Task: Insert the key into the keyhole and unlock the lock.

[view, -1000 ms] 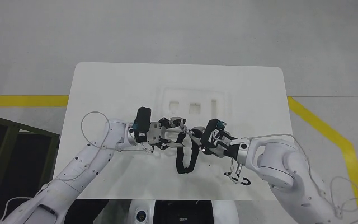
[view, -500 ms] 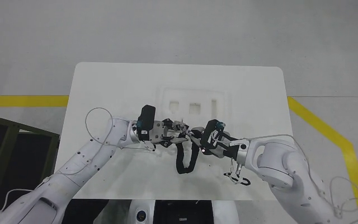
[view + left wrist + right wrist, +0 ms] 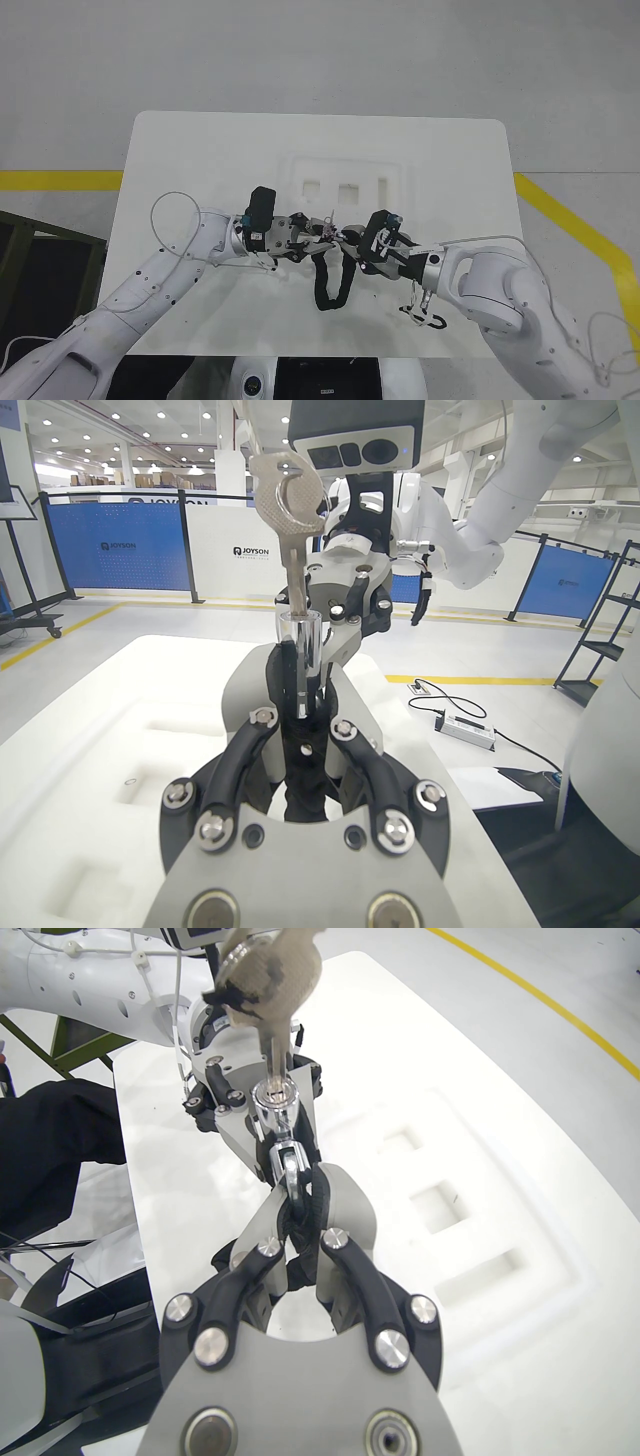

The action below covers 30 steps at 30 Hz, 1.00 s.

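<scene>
A silver key [image 3: 290, 510] with a ring stands upright with its blade in the keyhole of the chrome lock cylinder [image 3: 300, 640]. No fingers touch the key. My left gripper [image 3: 300, 700] is closing on the chrome lock cylinder. Facing it, my right gripper [image 3: 300, 1198] is shut on the black cable where it meets the chrome end piece [image 3: 287, 1163]. Seen from above, the left gripper [image 3: 305, 243] and right gripper [image 3: 350, 243] meet over the table's middle, the key [image 3: 328, 228] between them. The cable loop [image 3: 330, 285] hangs toward the front edge.
A white foam tray [image 3: 345, 160] with three recesses lies just behind the grippers. A small black looped object [image 3: 420, 315] sits at the front right by the right arm. The table's left and right sides are bare.
The left arm has shifted slightly right, keeping its gripper close against the right one at the lock. In the last half second the left gripper's fingers closed in on the lock.
</scene>
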Motion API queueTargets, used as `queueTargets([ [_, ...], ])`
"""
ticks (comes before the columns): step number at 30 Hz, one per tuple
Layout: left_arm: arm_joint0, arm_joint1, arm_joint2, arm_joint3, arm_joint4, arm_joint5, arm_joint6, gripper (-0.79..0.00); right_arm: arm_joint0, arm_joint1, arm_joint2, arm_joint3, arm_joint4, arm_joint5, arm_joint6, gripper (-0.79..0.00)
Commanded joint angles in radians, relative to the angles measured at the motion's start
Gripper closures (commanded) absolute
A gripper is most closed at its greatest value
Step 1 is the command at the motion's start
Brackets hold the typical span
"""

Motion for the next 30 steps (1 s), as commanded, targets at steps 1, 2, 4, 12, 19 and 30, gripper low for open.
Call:
queueTargets([
  [1, -0.001, 0.001, 0.003, 0.0, -0.004, 0.0, 0.0, 0.0, 0.001, 0.0, 0.0, -0.001, -0.001, 0.002, 0.002, 0.0],
  [2, -0.002, 0.001, 0.004, 0.0, -0.006, 0.0, 0.0, 0.0, 0.001, 0.0, 0.001, 0.0, -0.001, 0.004, 0.002, 0.0],
  [4, -0.003, 0.002, 0.002, 0.0, -0.008, 0.0, 0.0, 0.0, 0.001, 0.0, 0.002, 0.0, -0.001, 0.006, 0.005, -0.015],
  [12, 0.002, 0.007, -0.029, -0.009, 0.039, 0.007, 0.007, 0.0, -0.004, 0.002, 0.016, 0.003, 0.004, 0.004, 0.015, -0.332],
  [19, 0.017, 0.009, -0.047, -0.008, 0.079, 0.014, 0.012, 0.0, -0.03, 0.011, 0.075, -0.016, 0.034, -0.003, 0.02, -0.36],
  [30, 0.047, 0.006, -0.061, 0.004, 0.097, 0.024, -0.005, 0.0, -0.096, 0.025, 0.227, -0.127, 0.101, -0.018, -0.042, 0.0],
])
